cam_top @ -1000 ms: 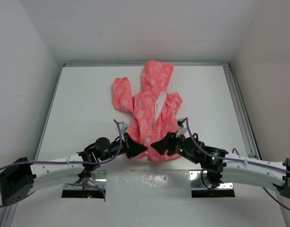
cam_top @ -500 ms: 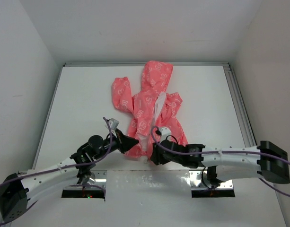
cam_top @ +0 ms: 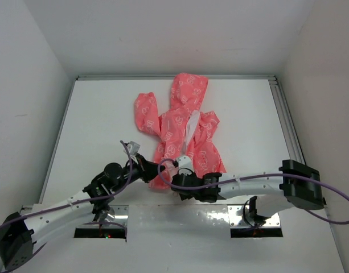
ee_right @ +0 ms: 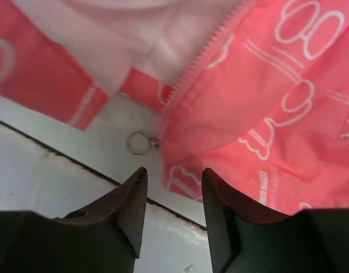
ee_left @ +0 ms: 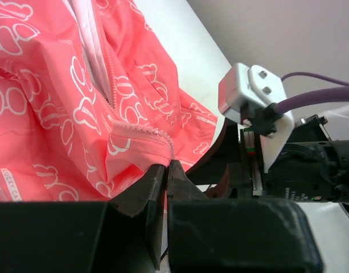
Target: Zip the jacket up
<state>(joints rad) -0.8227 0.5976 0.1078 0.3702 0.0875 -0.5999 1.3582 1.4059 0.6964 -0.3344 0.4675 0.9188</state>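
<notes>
The coral-pink hooded jacket lies unzipped on the white table, hood toward the back, white lining showing along the open front. My left gripper is shut on the bottom hem beside the zipper teeth, seen at the fingertips in the left wrist view. My right gripper is open and empty, just right of the left one, low over the hem. In the right wrist view its fingertips flank the hem corner of the jacket, and the ring-shaped zipper pull lies on the table just ahead of them.
The right arm reaches across the near edge from its base. A shiny metal strip runs along the front of the table. A rail runs along the table's right side. Walls close in left, right and back.
The right gripper has come down low over the hem and closed partway, now open beside the left gripper. The left gripper shifted slightly left, still holding the hem.
</notes>
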